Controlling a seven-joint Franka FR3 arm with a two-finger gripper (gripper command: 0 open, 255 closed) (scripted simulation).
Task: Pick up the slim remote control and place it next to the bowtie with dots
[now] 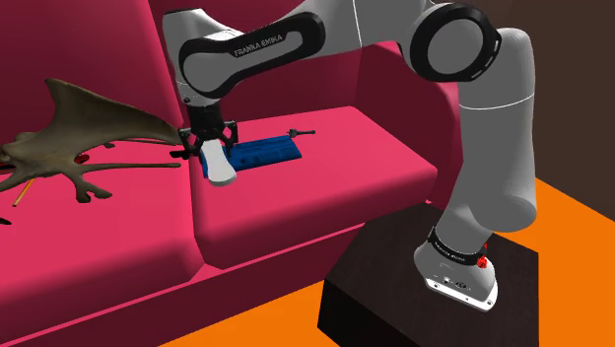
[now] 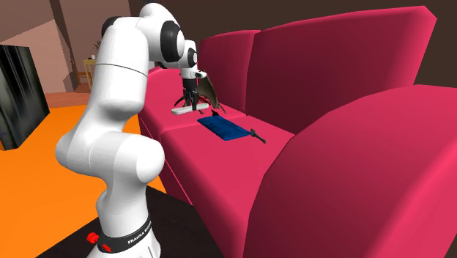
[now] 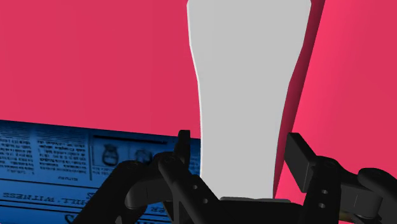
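Note:
My gripper (image 1: pixel 211 144) is shut on a slim, pale grey-white remote (image 1: pixel 218 168), clasped at one end with the rest reaching out past the fingers. In the wrist view the remote (image 3: pixel 245 95) runs between both black fingers (image 3: pixel 183 146) over the red seat. From the second exterior view the remote (image 2: pixel 188 110) hangs level just above the sofa cushion, under the gripper (image 2: pixel 192 103). A small dark red thing (image 1: pixel 181 155) lies just to the shoulder view's left of the gripper; I cannot tell what it is.
A flat blue printed sheet (image 1: pixel 258 153) lies on the red sofa seat (image 1: pixel 325 187) beside the remote, a thin dark tool (image 1: pixel 299 133) at its far end. A large brown antler-like object (image 1: pixel 84 133) spreads over the neighbouring cushion. The dark stand (image 1: pixel 394 271) sits on orange floor.

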